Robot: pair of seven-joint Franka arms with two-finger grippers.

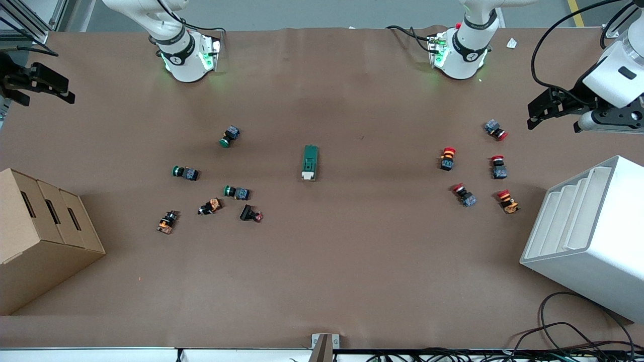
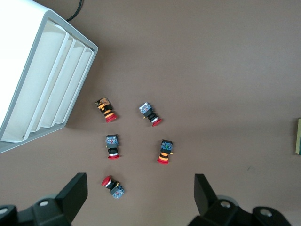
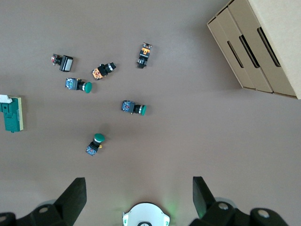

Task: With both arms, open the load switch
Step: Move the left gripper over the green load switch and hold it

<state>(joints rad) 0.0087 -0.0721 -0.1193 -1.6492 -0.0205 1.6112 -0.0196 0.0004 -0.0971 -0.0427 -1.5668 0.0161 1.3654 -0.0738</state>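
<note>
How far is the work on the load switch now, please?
Nothing looks done yet. The load switch lies alone at mid-table, untouched. Nothing is in hand: the left pincer hangs open over the left arm's end of the table, and the right pincer is open at the right arm's end. Still left: reach it, grip it with both, open it.

We see only a sliver of the load switch [image 2: 299, 136] at the left wrist view's edge — the rest is cut off. The cardboard box [image 1: 35, 236] and white slotted rack [image 1: 593, 236] run past the front view's edges — the push buttons' markings are too small to read.
</note>
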